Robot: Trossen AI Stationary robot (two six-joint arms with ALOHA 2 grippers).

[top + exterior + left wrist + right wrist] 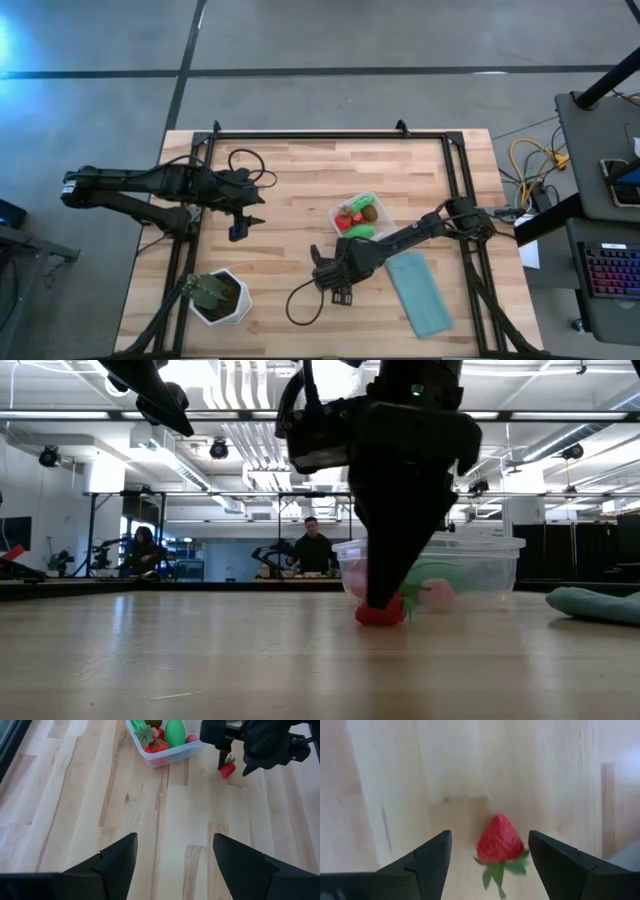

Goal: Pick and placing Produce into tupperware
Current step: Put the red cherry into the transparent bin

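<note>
**Strawberry on table, right tool open around it**

Strawberry (499, 842) lies on the table (300, 180), just outside the near-left corner of the tupperware (358, 216). It sits between the fingers of the right tool (490, 852), nearer one finger than the other. The fingers stand apart and do not grip it. The wrist view shows a gap on both sides of the berry.

The tupperware already contains a green piece (175, 732), red pieces and a brown oval. It stands right of centre on the table, with a teal cloth (420, 290) on its near side.

The left tool (238, 228) hovers part open and empty over the left half of the table, well apart from the work.

Risks from this position:

- Off-centre closing. One finger may reach the berry first and push it sideways, out of the grip.
- Rolling. The tapered berry may squirt out from between the pads when squeezed.
- Collision. The right tool works close to the tupperware; a swing toward it may shove it or tip the contents.
</note>
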